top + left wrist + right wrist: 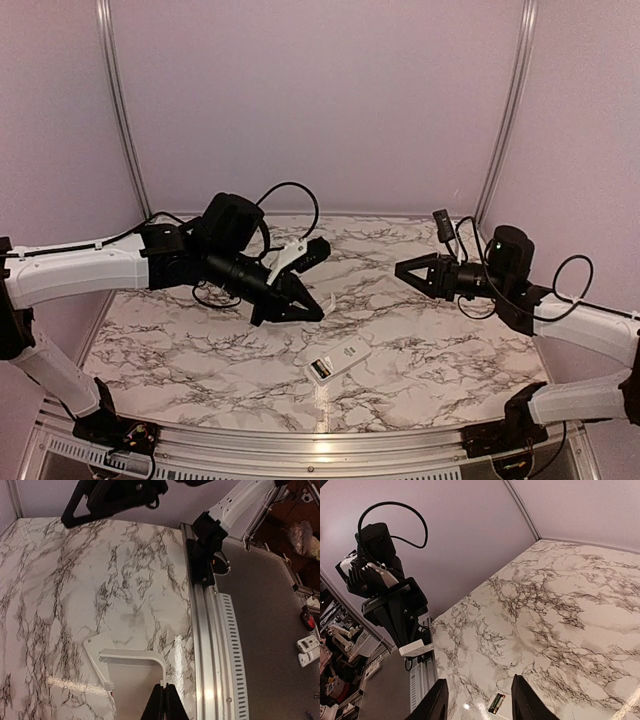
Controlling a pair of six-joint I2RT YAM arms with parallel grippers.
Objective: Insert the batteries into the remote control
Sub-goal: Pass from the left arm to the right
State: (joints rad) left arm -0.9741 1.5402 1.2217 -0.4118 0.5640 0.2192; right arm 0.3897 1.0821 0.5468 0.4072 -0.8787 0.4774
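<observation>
The white remote control (340, 357) lies flat on the marble table, front centre, with a dark patch at its near-left end. In the right wrist view a dark battery (496, 703) with a green and red label shows at the bottom edge. My left gripper (318, 308) hovers above and left of the remote, shut on a thin white cover piece (131, 672) by its edge. The remote (96, 649) lies clear of that cover. My right gripper (402, 268) hangs above the table's right side, its fingers (438, 700) apart with nothing between them.
An aluminium rail (202, 645) runs along the table's near edge. Purple walls close in the back and sides. The left arm's cable (290, 190) loops above its wrist. Bare marble (180, 340) lies left of the remote.
</observation>
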